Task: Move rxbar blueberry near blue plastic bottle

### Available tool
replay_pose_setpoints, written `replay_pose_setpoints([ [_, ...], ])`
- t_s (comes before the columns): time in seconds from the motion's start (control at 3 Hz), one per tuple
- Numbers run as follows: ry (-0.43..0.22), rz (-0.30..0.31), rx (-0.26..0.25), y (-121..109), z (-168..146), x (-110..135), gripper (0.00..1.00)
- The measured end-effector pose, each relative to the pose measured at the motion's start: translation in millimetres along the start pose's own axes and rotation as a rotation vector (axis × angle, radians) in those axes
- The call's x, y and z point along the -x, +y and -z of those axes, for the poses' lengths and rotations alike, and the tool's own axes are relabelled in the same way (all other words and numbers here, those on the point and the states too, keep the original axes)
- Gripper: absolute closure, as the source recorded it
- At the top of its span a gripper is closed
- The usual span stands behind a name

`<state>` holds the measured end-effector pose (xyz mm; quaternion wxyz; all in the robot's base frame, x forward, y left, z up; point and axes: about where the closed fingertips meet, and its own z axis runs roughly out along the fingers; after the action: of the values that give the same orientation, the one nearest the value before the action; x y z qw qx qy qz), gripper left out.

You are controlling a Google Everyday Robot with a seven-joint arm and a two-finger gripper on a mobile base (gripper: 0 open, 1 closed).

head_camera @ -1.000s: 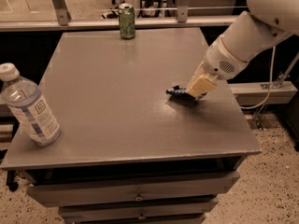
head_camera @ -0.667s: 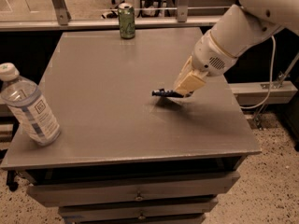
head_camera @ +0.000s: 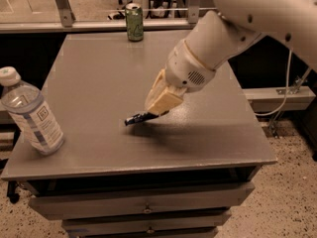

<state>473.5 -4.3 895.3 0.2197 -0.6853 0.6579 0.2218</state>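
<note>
Navy-wrapped flat rxbar blueberry (head_camera: 134, 119), clamped in tan two-finger gripper (head_camera: 148, 114) over tabletop (head_camera: 99, 73) centre, points left toward clear white-capped blue plastic bottle (head_camera: 30, 114) at left edge.

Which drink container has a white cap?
The blue plastic bottle on the left; the green can at the back has none. The end effector holds the rxbar blueberry at centre.

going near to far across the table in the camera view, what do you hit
blue plastic bottle at the front left → rxbar blueberry in the middle, gripped at the tip of the hand → green can at the back
</note>
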Motion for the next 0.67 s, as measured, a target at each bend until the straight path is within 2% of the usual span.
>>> replay_pose_setpoints([
  [0.33, -0.051, 0.099, 0.065, 23.2, -27.9, 41.1, 1.0],
  [0.67, -0.085, 0.169, 0.105, 35.9, -48.8, 73.3, 1.0],
])
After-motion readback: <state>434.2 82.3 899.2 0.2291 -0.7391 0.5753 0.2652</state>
